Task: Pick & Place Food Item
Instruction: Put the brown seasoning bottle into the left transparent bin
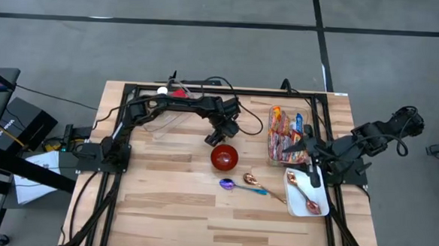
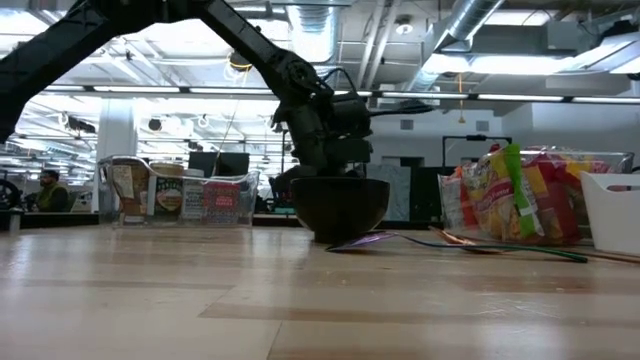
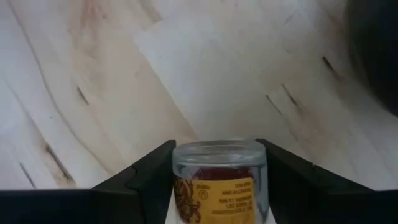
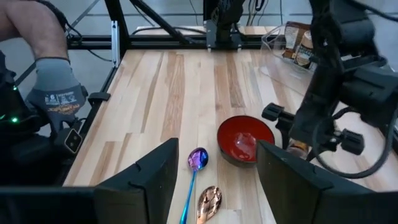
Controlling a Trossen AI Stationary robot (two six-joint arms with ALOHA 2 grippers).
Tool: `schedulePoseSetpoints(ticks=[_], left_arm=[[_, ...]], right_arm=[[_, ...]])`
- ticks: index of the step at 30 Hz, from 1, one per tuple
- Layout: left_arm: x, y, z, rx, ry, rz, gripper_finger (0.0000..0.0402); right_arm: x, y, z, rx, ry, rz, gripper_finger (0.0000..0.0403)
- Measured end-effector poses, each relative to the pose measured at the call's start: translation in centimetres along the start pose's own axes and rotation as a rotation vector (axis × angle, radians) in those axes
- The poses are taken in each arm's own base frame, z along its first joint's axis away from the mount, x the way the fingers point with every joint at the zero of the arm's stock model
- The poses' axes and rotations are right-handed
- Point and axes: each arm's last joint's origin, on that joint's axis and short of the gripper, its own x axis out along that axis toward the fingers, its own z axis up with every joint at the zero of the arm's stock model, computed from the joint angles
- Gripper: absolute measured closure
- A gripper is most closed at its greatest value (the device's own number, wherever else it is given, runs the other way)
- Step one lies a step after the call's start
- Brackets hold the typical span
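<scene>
Jar [image 3: 219,180] of food, clear with a yellow label, sits pinched between the left gripper [image 3: 217,186] jaws, which close on its sides; left wrist view shows bare wood beneath it, so I judge it carried above the surface [image 1: 177,211]. Landmark: red bowl [image 1: 224,157]. Left gripper [image 1: 220,133] hangs just beside the bowl's far rim, on the side toward the back of the table. Purple spoon [image 1: 227,184] and copper spoon [image 1: 251,180] lie just on the near side of the bowl. Snack bin [image 1: 285,134] stands to the bowl's right, white tray [image 1: 306,195] beyond the spoons with another copper spoon in it.

Right gripper [image 1: 312,173] waits over the white tray, jaws partly open, empty.

Risks, as judgement:
- smooth jar, grip near its lower part: could slip or tilt on a quick move
- release short of the bowl: jar would hit the rim, tip the bowl or roll off
- low approach could knock the bowl into the spoons
</scene>
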Motion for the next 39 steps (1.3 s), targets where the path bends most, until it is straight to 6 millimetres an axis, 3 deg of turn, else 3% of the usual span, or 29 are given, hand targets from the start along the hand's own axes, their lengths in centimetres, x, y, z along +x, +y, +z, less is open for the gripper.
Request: schedulePoseSetpoints(ticks=[14,22,26,31,39], left_arm=[[-1.6,-1.0,-0.2,-0.123,0.105,-0.036,0.0214],[-8.0,-0.8,1.3,-0.14,0.004,0.096,0.0214],[-11.5,-1.1,1.1,-0.226,-0.218,0.115,0.0214],[-14.9,-2.2,0.3,-0.3,-0.649,0.096,0.0214],[-16.7,-6.4,-1.5,-0.398,-1.427,0.263,0.0214]], right_arm=[[0.1,0.3,-0.1,-0.027,0.008,0.016,0.0196],[0.1,0.2,0.0,-0.026,-0.002,-0.022,0.0196],[0.2,0.1,0.0,-0.033,-0.007,-0.072,0.0196],[0.5,-0.1,-0.3,-0.088,0.025,-0.145,0.0196],[2.2,0.3,-0.5,-0.255,0.079,-0.304,0.0196]])
